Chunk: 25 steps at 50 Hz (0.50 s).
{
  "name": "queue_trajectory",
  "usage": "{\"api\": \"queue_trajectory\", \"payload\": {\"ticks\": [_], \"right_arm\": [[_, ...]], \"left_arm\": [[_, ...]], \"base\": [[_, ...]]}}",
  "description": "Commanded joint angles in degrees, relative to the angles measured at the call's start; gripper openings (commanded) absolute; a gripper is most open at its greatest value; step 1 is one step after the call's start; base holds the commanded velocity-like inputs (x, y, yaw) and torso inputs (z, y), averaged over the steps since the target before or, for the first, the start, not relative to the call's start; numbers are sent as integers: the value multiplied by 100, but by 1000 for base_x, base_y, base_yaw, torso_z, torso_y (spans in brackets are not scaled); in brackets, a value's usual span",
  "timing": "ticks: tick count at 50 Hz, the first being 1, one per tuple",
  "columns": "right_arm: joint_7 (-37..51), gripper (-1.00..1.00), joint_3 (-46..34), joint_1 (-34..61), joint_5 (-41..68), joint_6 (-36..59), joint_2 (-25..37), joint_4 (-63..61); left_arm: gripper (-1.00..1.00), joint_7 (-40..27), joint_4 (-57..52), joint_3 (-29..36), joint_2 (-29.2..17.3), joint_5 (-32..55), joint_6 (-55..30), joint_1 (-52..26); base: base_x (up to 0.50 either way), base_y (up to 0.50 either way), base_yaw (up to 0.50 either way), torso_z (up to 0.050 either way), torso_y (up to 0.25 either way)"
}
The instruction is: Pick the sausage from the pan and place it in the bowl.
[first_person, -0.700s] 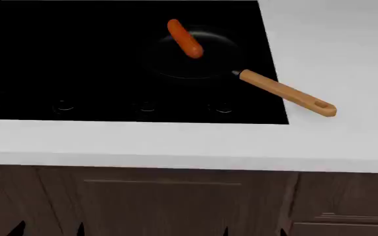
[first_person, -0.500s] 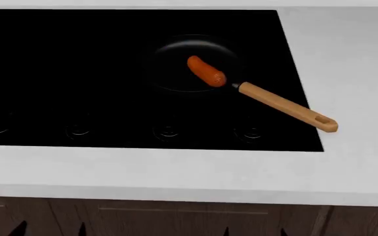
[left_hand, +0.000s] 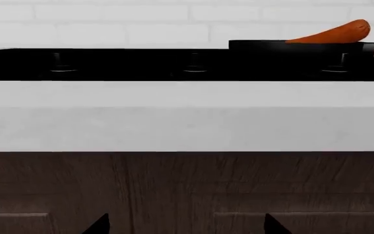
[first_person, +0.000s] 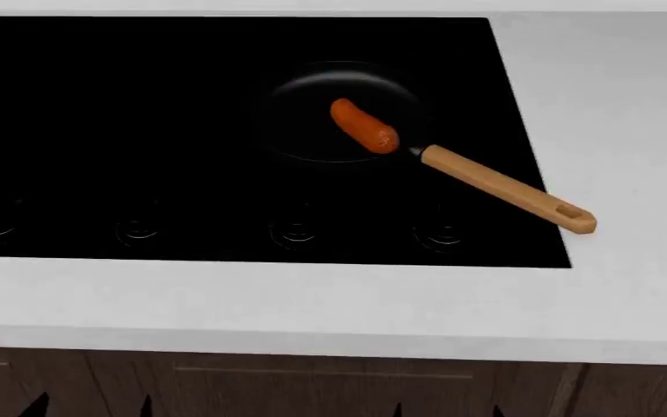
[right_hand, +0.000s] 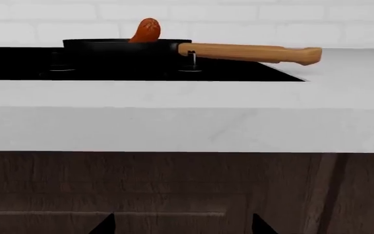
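The orange-red sausage (first_person: 364, 126) lies in the black pan (first_person: 310, 130), on the side near its tan wooden handle (first_person: 507, 189), which points toward the front right. In the wrist views the sausage (left_hand: 333, 33) (right_hand: 146, 30) leans up over the pan rim (left_hand: 291, 47) (right_hand: 125, 46). The bowl is out of view. My left gripper (first_person: 90, 407) (left_hand: 185, 226) and right gripper (first_person: 447, 408) (right_hand: 181, 226) are open and empty. Both are low in front of the cabinet, below the counter edge and far from the pan. Only their dark fingertips show.
The pan sits on a black cooktop (first_person: 136, 130) set into a white counter (first_person: 310, 304). Round control marks (first_person: 136, 230) run along the cooktop's front edge. Dark wooden cabinet fronts (first_person: 310, 382) lie below. A white brick wall (left_hand: 109, 24) stands behind.
The head view has shifted, so the cooktop and pan sit lower in the frame. The sausage has moved from the pan's far rim to the handle side. Nothing changed in the last half second.
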State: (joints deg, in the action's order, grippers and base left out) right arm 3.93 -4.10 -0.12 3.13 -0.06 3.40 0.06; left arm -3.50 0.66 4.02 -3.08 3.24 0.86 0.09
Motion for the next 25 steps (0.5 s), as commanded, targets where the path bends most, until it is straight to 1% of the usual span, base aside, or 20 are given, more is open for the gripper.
{"api": "queue_trajectory", "payload": {"ticks": [1, 3, 7, 9, 10, 11, 13, 14, 15, 16, 17, 18, 19, 21, 22, 24, 25], "right_arm": [[110, 100, 2, 108, -202, 385, 24, -448], [262, 100, 47, 197, -353, 758, 106, -1105], [324, 100, 216, 358, -442, 1784, 298, -2910], [221, 100, 331, 566, -310, 2606, 412, -3942], [147, 100, 400, 796, -239, 3134, 500, -4547], [138, 100, 452, 893, -183, 3322, 505, -4721], [40, 100, 719, 1623, 92, 4526, 573, -5585], [-12, 100, 883, 2052, 275, 5161, 587, -5957], [321, 100, 982, 2408, 820, 5382, 875, -6004], [1181, 100, 1016, 2758, 1679, 5447, 1630, -6005], [2040, 100, 947, 3091, 2539, 5324, 2416, -6004], [2899, 100, 929, 3543, 3398, 5314, 2941, -6003], [3759, 100, 891, 4008, 4258, 5372, 3222, -6000], [4386, 100, 969, 4761, 5977, 5635, 3386, -5912], [4529, 100, 934, 5085, 6297, 5759, 3427, -5836], [4885, 100, 965, 5784, 6893, 5937, 3466, -5474], [4945, 100, 935, 5942, 6978, 5985, 3483, -5437]], "left_arm": [[100, -57, -821, -162, -53, 138, -597, 14], [100, -217, -1325, -210, -139, 41, -997, -32], [100, -292, -2983, -200, -413, -109, -2337, -179], [100, -285, -3829, -169, -545, -165, -3139, -324], [100, -242, -4439, -196, -638, -142, -3759, -525], [100, -230, -4588, -197, -678, -143, -3905, -589], [100, -115, -5565, -368, -836, -17, -5065, -1187], [100, -129, -5996, -326, -997, -91, -5579, -1512], [100, -320, -6065, -402, -1240, 248, -5776, -1856], [100, -1180, -6065, -469, -2099, 1107, -5803, -2260], [100, -2039, -6065, -318, -2959, 1967, -5609, -2782], [100, -2899, -6064, -48, -3818, 2826, -5366, -3469], [100, -3758, -6062, 29, -4601, 3686, -5388, -4096], [100, -5477, -5957, 2, -4860, 5404, -5611, -4960], [100, -5901, -5824, -49, -4933, 6264, -5620, -5259], [100, -6150, -5500, 23, -5006, 7907, -5787, -6025], [100, -6186, -5440, 47, -4998, 8006, -5804, -6163]], "base": [[0, 0, 0, 0, 0], [0, 0, 0, 0, 0], [0, 0, 0, 0, 0], [0, 0, 0, 0, 0], [0, 0, 0, 0, 0], [0, 0, 0, 0, 0], [0, 0, 0, 0, 0], [0, 0, 0, 0, 0], [0, 0, 0, 0, 0], [0, 0, 0, 0, 0], [0, 0, 0, 0, 0], [0, 0, 0, 0, 0], [0, 0, 0, 0, 0], [0, 0, 0, 0, 0], [0, 0, 0, 0, 0], [0, 0, 0, 0, 0], [0, 0, 0, 0, 0]]}}
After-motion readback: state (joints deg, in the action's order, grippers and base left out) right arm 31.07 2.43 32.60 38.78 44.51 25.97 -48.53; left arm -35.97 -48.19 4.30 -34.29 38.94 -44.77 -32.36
